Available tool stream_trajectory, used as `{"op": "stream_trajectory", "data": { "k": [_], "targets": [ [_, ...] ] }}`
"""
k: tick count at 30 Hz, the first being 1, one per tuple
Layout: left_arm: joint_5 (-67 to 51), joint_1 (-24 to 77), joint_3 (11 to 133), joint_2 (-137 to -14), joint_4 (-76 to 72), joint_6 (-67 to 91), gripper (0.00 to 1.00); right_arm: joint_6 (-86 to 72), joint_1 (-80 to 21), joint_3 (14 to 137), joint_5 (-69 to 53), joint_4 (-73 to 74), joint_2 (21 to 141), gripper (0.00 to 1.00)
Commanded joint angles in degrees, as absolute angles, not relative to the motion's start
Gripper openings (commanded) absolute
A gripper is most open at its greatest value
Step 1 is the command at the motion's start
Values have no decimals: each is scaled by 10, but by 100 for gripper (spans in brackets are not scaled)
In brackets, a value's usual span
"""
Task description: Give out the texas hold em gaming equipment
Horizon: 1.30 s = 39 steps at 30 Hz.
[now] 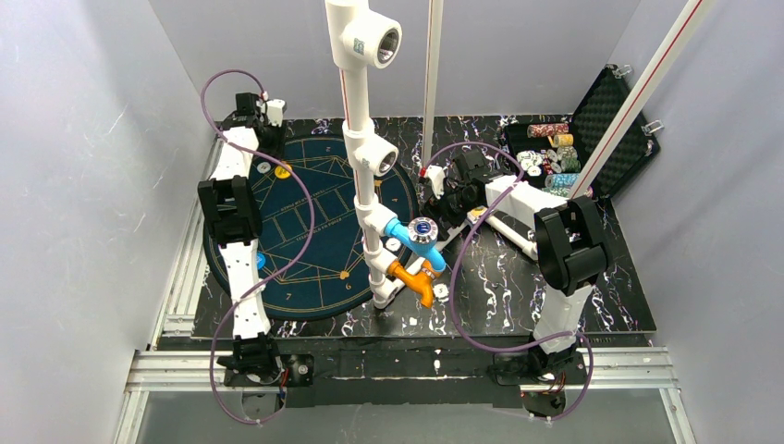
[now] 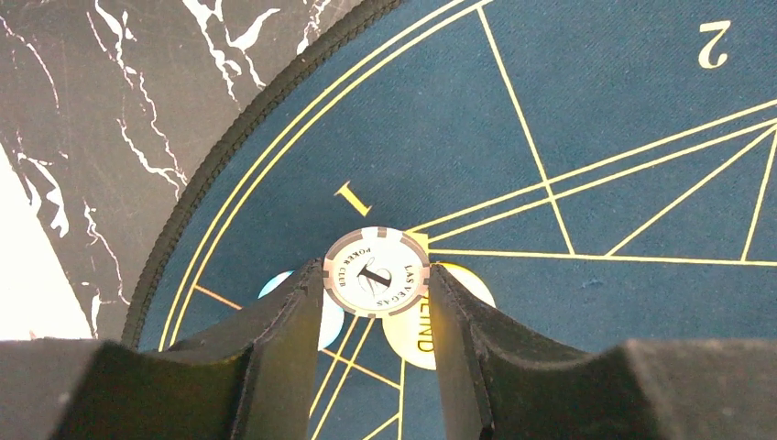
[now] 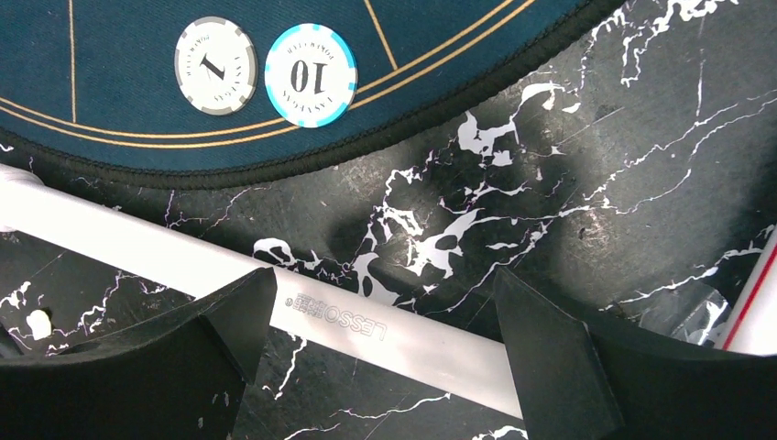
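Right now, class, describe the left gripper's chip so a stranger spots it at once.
On the round blue mat, find the gold numeral 1. Beside it the left gripper pinches a white-grey chip marked 1, flanked by a yellow chip and a pale blue chip.

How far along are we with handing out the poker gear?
Done: a white 1 chip and a blue 10 chip lie on the mat. In hand: the left gripper pinches a white-grey chip above seat 1. Left: chip stacks sit in the case; right gripper open, empty; no cards visible.
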State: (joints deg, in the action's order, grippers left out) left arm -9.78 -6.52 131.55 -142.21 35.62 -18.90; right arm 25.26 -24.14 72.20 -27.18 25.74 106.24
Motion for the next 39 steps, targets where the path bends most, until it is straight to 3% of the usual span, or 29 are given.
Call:
{"op": "stream_trajectory", "data": {
  "k": [1,12,17,23,28,39],
  "targets": [
    [-89,-63,1346,-1434,346,-197,29,253,-244,734,-279,264,1068,98],
    [-78,-64,1358,-1454,336,-204,35,252,-244,736,-279,265,1069,98],
    [-78,-64,1354,-1434,345,-195,74,255,-244,737,-287,267,1064,98],
    [-112,-62,1297,-1343,354,-169,98,254,-245,737,-292,265,1048,98],
    [-135,-58,1205,-1232,359,-149,98,296,-245,733,-298,325,1021,98],
    [-235,-57,942,-1022,301,-67,98,429,-245,584,-289,410,862,98]
  ]
}}
